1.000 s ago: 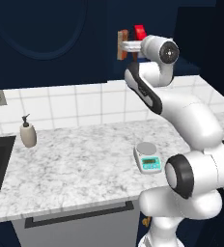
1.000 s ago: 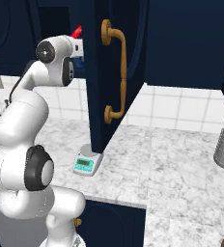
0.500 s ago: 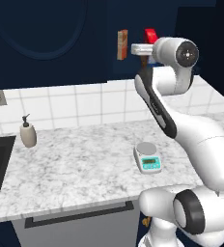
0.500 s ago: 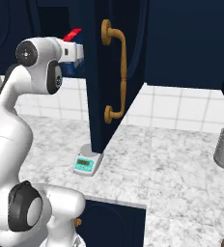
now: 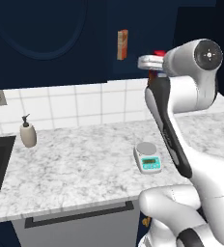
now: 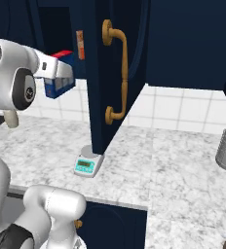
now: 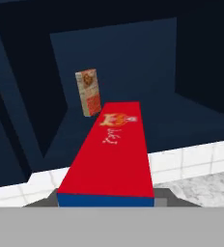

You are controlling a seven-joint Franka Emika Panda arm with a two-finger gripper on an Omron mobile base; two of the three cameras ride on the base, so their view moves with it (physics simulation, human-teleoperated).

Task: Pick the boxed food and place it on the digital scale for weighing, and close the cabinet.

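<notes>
Two risks stand out, as I judge it. First, the red box (image 7: 109,149) is clamped in the jaws high above the worktop (image 5: 75,169), just outside the open cabinet (image 6: 115,73), and it is smooth, flat cardboard with sharp edges; on the way down to the scale (image 5: 147,157) it can slip or turn in the grip. Second, the scale has only a small round silver plate, so a box about as wide as the scale may sit off centre and tip onto the marble-patterned worktop. The scale also sits well below the open navy door, with its long curved brass handle (image 6: 119,73), so the arm may knock the door. A slimmer orange-tan box (image 7: 88,92) stands upright inside the dark cabinet.
</notes>
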